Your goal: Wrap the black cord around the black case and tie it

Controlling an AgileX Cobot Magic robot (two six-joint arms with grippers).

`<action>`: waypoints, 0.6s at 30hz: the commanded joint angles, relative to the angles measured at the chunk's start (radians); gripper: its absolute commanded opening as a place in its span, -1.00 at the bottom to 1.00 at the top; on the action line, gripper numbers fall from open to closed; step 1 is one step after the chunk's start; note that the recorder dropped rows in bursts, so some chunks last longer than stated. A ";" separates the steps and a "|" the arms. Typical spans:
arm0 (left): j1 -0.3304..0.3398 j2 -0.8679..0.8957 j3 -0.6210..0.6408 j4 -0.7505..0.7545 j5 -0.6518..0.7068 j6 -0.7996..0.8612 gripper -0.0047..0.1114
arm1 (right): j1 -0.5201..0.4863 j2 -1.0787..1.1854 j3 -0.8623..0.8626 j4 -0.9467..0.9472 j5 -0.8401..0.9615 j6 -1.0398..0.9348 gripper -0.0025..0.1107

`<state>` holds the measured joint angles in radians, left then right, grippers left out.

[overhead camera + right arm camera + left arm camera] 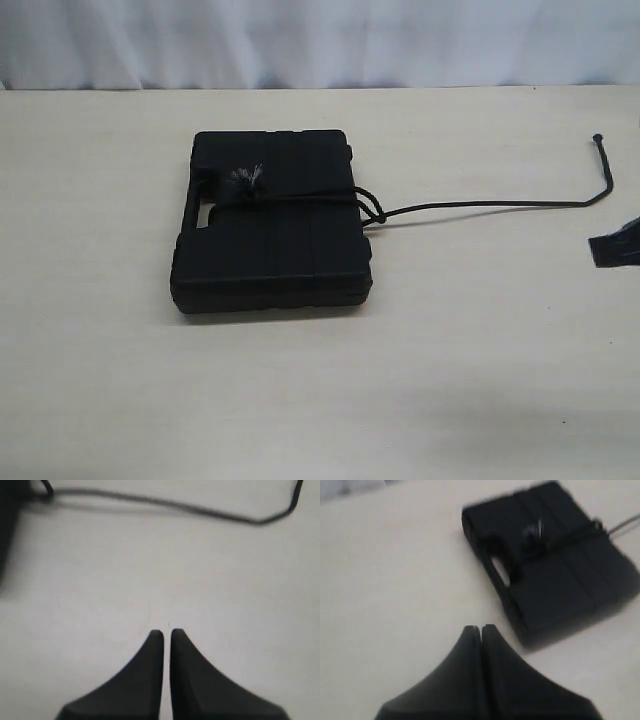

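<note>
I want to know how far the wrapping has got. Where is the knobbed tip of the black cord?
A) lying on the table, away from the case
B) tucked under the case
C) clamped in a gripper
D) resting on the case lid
A: the black cord trails off the black case across the table, and its knobbed tip lies there with nothing touching it.

Three cameras over one pale tabletop (320, 400)
The exterior view looks down at a slant across the tabletop toward a white curtain (320, 40), from far enough back to take in the whole flat rectangular matte black plastic case (270, 250) and the long thin black cord (480, 207). The left wrist view, blurred, looks past the left hand (480, 628) at the case from nearby. The right wrist view looks past the right hand (166, 632) at the cord's trailing stretch, which the exterior view shares.
</note>
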<state>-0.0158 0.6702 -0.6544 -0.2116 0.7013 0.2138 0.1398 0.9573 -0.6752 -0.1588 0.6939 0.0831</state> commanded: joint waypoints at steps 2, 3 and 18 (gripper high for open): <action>0.001 -0.272 0.169 -0.075 -0.339 -0.004 -0.92 | 0.002 -0.336 0.179 -0.011 -0.360 0.007 -0.88; 0.001 -0.297 0.200 -0.091 -0.411 -0.004 -0.92 | 0.002 -0.394 0.212 -0.034 -0.415 0.007 -0.88; 0.001 -0.293 0.392 -0.105 -0.729 -0.004 -0.92 | 0.002 -0.506 0.550 0.225 -0.640 0.007 -0.88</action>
<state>-0.0158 0.3753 -0.2683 -0.3087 -0.0233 0.2138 0.1398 0.4557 -0.1447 0.0384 0.0683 0.0902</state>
